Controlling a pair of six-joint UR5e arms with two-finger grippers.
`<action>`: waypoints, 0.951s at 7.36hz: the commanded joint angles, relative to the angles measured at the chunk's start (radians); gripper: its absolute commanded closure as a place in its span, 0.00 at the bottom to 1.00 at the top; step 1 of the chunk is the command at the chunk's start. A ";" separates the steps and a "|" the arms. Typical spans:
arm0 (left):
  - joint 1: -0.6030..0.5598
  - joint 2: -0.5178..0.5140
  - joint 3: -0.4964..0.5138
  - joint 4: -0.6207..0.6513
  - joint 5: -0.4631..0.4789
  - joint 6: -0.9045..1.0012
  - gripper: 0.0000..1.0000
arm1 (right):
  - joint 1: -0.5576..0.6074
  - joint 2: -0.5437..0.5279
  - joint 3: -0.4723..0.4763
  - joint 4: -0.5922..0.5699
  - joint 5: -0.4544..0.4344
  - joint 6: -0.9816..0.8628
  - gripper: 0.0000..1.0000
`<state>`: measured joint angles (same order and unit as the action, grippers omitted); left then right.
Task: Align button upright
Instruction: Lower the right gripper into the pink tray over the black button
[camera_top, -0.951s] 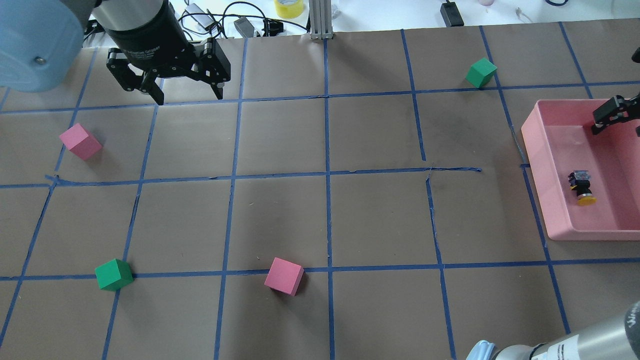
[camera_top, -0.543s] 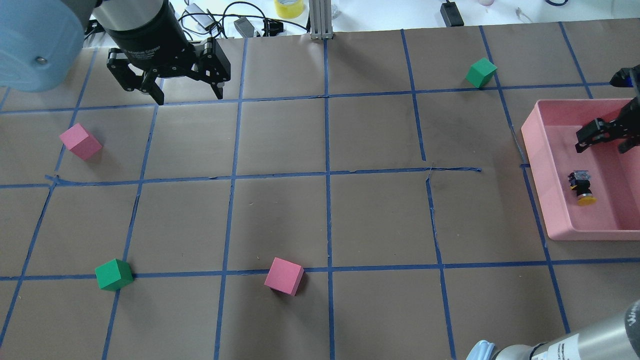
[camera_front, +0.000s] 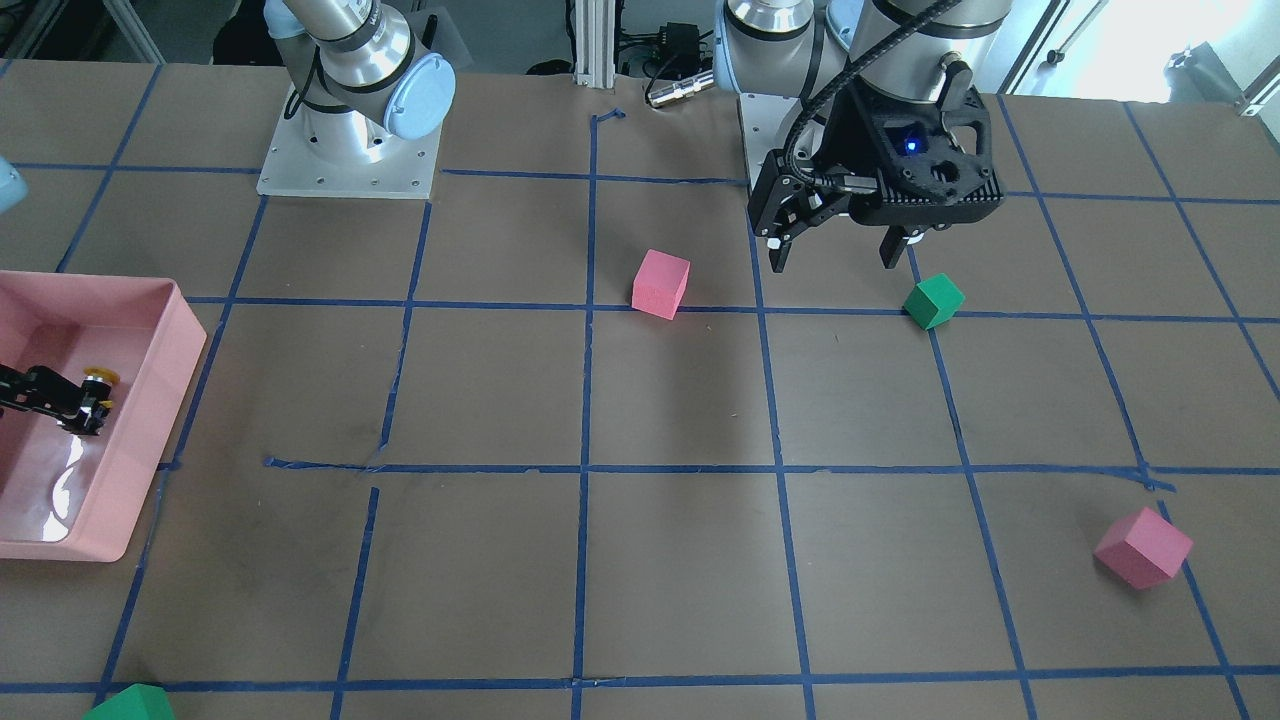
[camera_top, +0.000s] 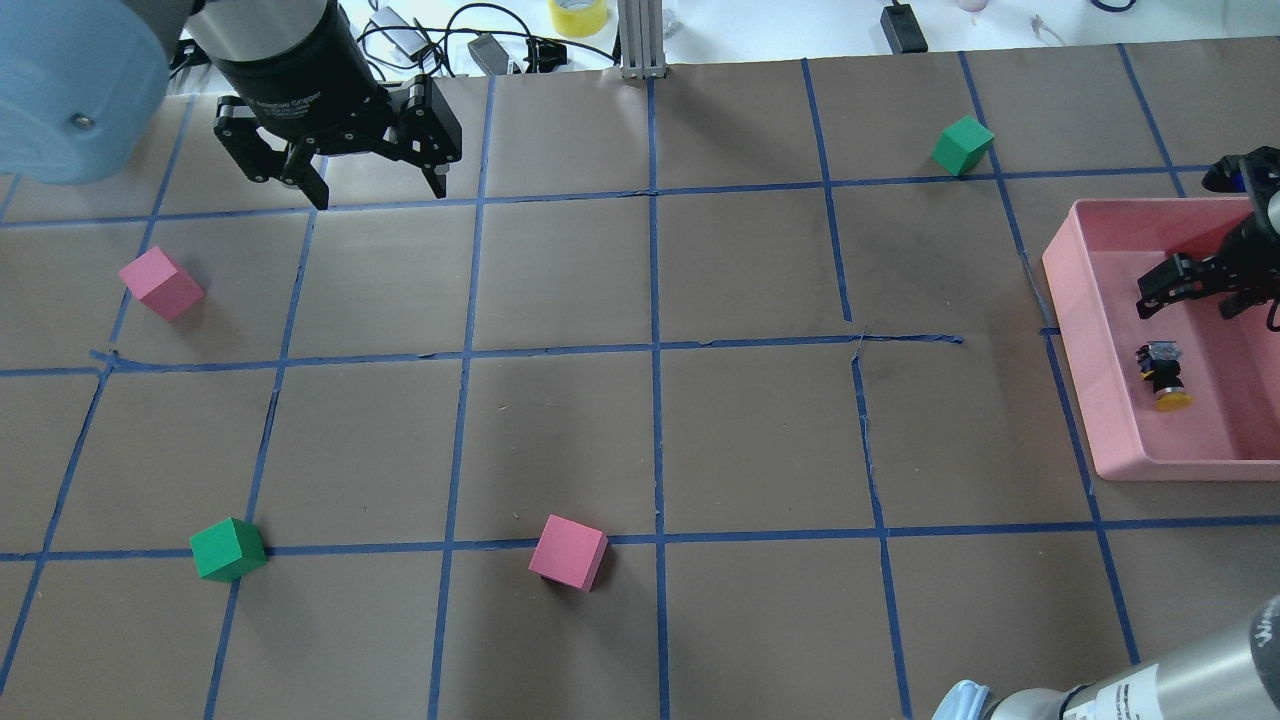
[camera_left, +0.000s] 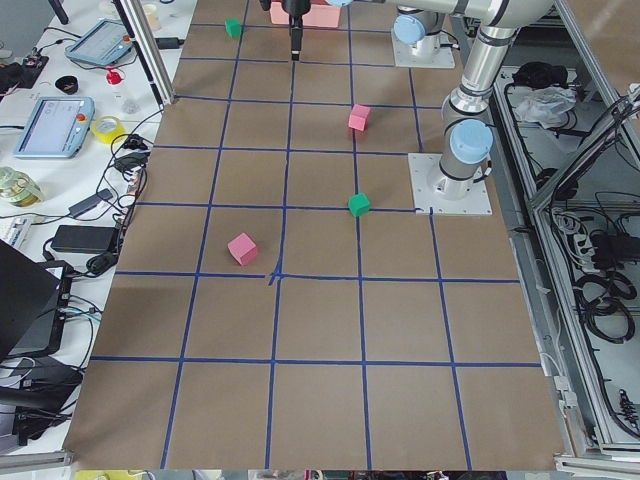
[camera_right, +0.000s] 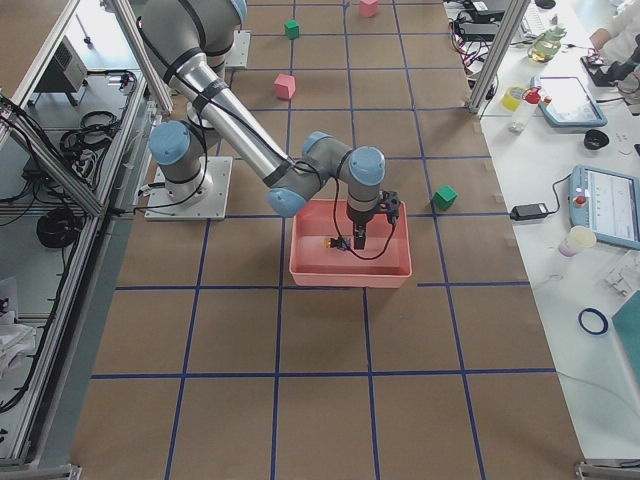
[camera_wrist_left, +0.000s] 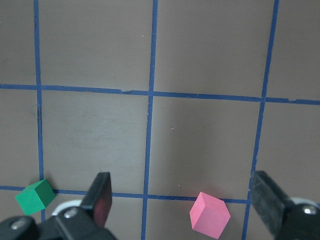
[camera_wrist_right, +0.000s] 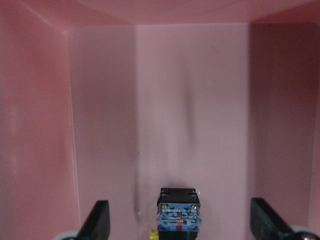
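Observation:
The button (camera_top: 1165, 372) lies on its side on the floor of the pink tray (camera_top: 1072, 330), yellow cap toward the robot's side. My right gripper (camera_top: 1195, 293) is open and empty over the tray, just beyond the button's terminal end and apart from it. In the right wrist view the button (camera_wrist_right: 179, 212) sits low in the middle between the open fingers (camera_wrist_right: 98, 220). In the front-facing view the right gripper (camera_front: 55, 400) partly covers the button (camera_front: 100, 377). My left gripper (camera_top: 380, 195) is open and empty above the far left of the table.
Two pink cubes (camera_top: 160, 283) (camera_top: 568, 552) and two green cubes (camera_top: 228, 549) (camera_top: 962, 145) lie scattered on the brown taped table. The tray's walls (camera_wrist_right: 35, 125) stand close on both sides of the right gripper. Cables and tape lie beyond the far edge.
My right gripper has moved from the tray's far edge inward and down, closer to the button, still open. The button and the left arm have not moved.

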<state>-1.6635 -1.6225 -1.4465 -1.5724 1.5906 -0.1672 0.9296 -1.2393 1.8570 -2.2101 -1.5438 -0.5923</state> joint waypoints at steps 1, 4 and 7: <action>-0.001 0.007 0.000 -0.004 0.009 0.000 0.00 | 0.000 0.006 0.019 -0.032 -0.002 -0.001 0.00; -0.001 0.006 -0.002 -0.005 0.008 0.000 0.00 | 0.000 0.006 0.044 -0.031 -0.019 -0.003 0.00; -0.001 0.007 -0.002 -0.005 0.008 0.000 0.00 | 0.000 0.009 0.042 -0.033 -0.018 -0.003 0.00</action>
<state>-1.6644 -1.6164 -1.4481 -1.5769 1.5984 -0.1672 0.9296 -1.2318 1.8983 -2.2421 -1.5609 -0.5958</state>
